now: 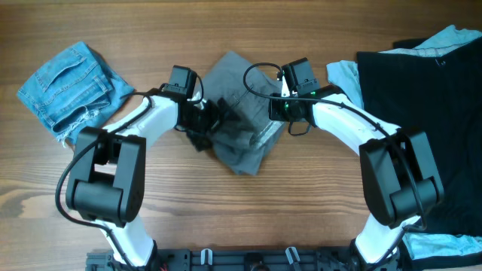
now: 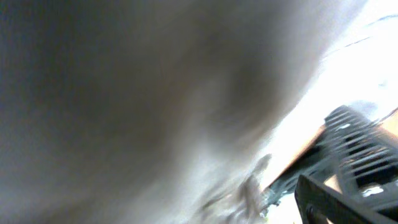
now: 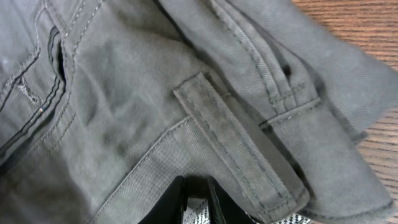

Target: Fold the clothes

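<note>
Grey garment (image 1: 242, 113) lies crumpled at desk (image 1: 226, 218) centre, between the tools. Left tool (image 1: 205, 126) sits at its left edge, right tool (image 1: 276, 111) on its right half. Left wrist view is blurred and filled with grey cloth; that tool's state cannot be told. Right wrist view shows a belt loop (image 3: 239, 146) just ahead of the fingers (image 3: 176, 198), close together and cut off; whether they pinch cloth cannot be told. Count: two tools, one grey garment, one denim piece (image 1: 68, 83) far left, one black garment (image 1: 429, 120) far right, cut off
</note>
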`<move>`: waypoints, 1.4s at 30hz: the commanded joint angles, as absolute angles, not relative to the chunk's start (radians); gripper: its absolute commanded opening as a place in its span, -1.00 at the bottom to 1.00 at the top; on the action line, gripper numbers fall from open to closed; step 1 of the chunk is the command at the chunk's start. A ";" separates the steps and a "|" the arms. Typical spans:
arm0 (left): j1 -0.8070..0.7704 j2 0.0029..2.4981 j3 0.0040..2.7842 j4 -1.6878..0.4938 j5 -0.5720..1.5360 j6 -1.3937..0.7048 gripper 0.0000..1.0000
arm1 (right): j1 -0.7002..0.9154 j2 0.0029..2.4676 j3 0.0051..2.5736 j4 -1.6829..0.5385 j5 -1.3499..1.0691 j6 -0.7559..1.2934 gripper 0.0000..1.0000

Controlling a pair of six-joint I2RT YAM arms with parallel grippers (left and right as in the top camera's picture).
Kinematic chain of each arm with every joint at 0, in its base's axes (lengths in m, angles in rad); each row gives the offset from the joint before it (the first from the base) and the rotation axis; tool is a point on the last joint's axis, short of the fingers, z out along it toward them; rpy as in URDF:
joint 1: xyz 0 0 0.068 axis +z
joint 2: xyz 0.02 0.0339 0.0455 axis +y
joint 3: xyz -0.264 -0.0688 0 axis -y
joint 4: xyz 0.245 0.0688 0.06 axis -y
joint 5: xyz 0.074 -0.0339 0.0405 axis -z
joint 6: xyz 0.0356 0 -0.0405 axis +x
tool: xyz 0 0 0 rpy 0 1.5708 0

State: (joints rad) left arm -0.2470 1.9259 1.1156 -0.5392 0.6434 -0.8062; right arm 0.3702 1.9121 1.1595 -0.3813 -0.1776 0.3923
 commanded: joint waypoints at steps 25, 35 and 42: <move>0.553 2.062 1.850 -0.999 0.342 -0.109 0.72 | 0.369 1.440 1.178 -0.587 -0.153 0.267 -0.65; 0.719 1.802 1.927 -1.260 0.349 -0.109 0.96 | 0.369 1.439 1.178 -0.596 -0.157 0.265 -0.62; 0.585 1.941 1.708 -1.109 0.115 -0.165 -0.92 | 0.369 1.440 1.178 -0.606 -0.184 0.321 -0.54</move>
